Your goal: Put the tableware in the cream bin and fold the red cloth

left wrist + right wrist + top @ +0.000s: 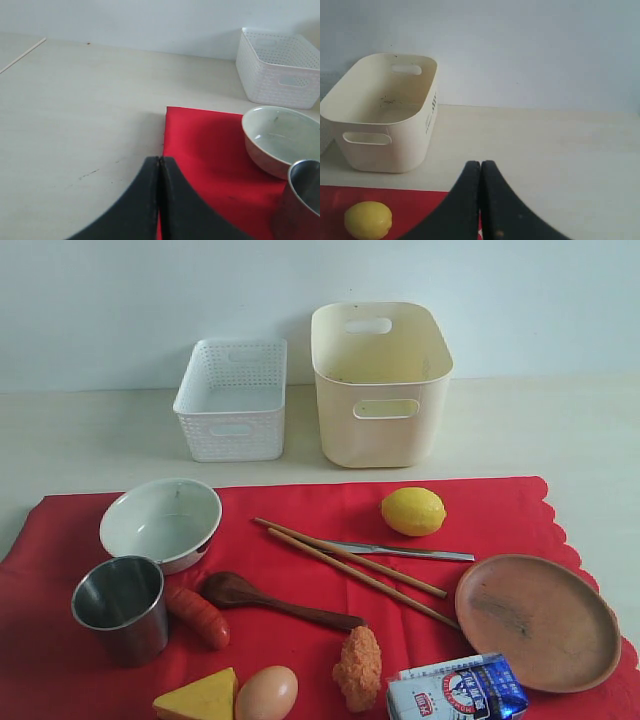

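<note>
The red cloth lies flat across the table front. On it rest the white bowl, steel cup, dark wooden spoon, two chopsticks, silver knife and brown plate. The cream bin stands empty behind the cloth. Neither arm shows in the exterior view. My left gripper is shut and empty above the red cloth's left edge, near the bowl and cup. My right gripper is shut and empty, with the bin beyond it.
A white perforated basket stands left of the bin. Also on the cloth are a lemon, sausage, cheese wedge, egg, a fried orange piece and a milk carton.
</note>
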You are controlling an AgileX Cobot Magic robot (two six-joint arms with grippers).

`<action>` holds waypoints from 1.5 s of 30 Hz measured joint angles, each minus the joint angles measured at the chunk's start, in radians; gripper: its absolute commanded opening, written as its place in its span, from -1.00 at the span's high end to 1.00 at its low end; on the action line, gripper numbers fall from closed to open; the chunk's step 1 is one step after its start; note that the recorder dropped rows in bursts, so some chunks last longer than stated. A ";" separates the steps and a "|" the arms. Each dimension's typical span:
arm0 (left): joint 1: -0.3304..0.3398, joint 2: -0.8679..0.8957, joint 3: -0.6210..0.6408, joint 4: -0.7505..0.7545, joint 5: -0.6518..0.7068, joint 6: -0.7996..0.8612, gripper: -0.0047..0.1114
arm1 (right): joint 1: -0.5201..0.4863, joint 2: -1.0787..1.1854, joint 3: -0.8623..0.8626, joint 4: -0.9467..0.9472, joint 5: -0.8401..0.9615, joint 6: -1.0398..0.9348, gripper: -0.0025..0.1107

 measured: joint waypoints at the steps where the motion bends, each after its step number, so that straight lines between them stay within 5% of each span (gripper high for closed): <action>1: 0.000 0.000 0.000 0.000 0.000 0.000 0.90 | 0.000 0.000 0.000 0.000 0.000 0.000 0.96; 24: 0.000 0.000 0.000 0.000 0.000 0.000 0.90 | 0.000 0.241 -0.016 0.099 -0.007 -0.068 0.93; 45: 0.000 0.000 0.000 0.000 0.000 0.000 0.90 | 0.020 0.639 -0.144 0.761 0.239 -0.960 -0.33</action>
